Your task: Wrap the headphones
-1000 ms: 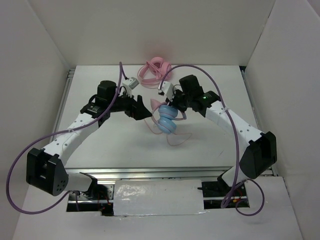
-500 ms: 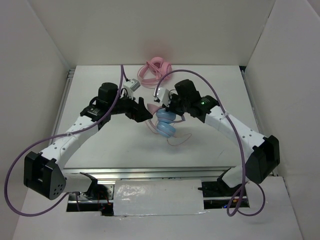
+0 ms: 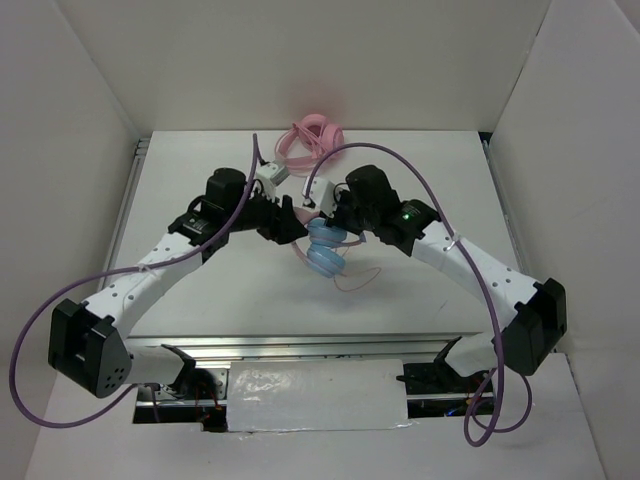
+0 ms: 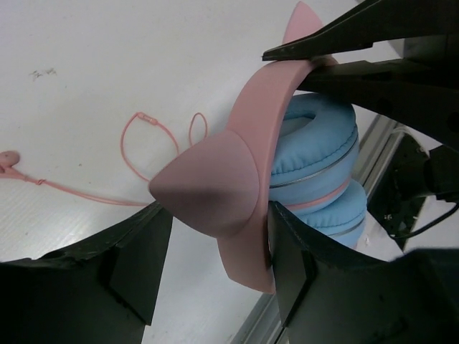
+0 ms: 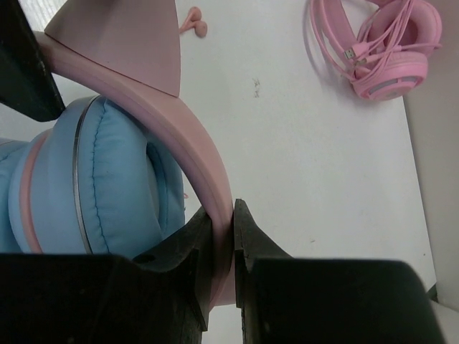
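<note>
The headphones have light blue ear cups, a pink headband and cat ears, and hang above the table centre. My right gripper is shut on the headband and holds the headphones up. It also shows in the right wrist view. My left gripper is open and straddles the headband beside a cat ear. Its right finger touches the band and its left finger stands apart. The thin pink cable lies loose on the table, and also shows in the top view.
The all-pink headphones lie with a coiled cable at the back of the table, and also show in the right wrist view. White walls enclose the table on three sides. A metal rail runs along the near edge.
My right gripper has moved left and a little nearer with the headphones. My left gripper has moved right, and its jaws now sit around the headband.
</note>
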